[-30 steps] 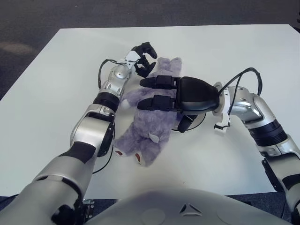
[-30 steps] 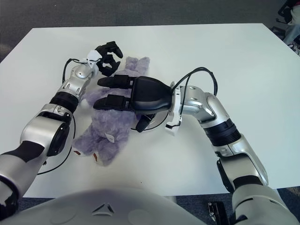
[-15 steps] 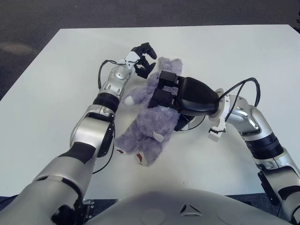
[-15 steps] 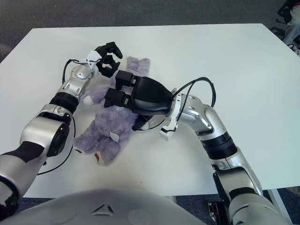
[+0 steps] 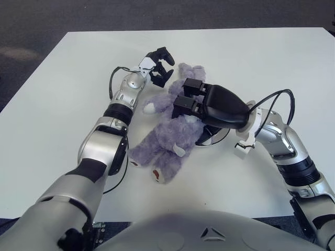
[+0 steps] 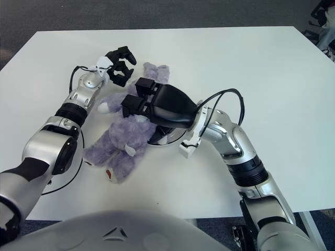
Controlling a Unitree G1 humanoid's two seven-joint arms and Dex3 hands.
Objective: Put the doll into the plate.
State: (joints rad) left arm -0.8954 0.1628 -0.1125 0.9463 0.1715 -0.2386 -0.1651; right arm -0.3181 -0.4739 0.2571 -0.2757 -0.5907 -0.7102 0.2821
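A purple plush doll (image 5: 163,142) lies on the white table (image 5: 63,120), head at the far end, feet toward me. My right hand (image 5: 184,103) reaches over its chest from the right, fingers curled down into the plush and shut on it. A small white plate (image 5: 208,143) lies under my right palm, mostly hidden, right beside the doll's body. My left hand (image 5: 160,66) hovers beside the doll's head at its left ear, fingers loosely curved and holding nothing.
Black cables loop from my right wrist (image 5: 272,99) and along my left forearm (image 5: 112,86). The table's front edge (image 5: 261,215) is near my body; dark floor lies beyond the far edge.
My right fingers have curled from flat over the doll to gripping its chest. The doll's upper body has shifted a little right toward the plate. My left hand has stayed put.
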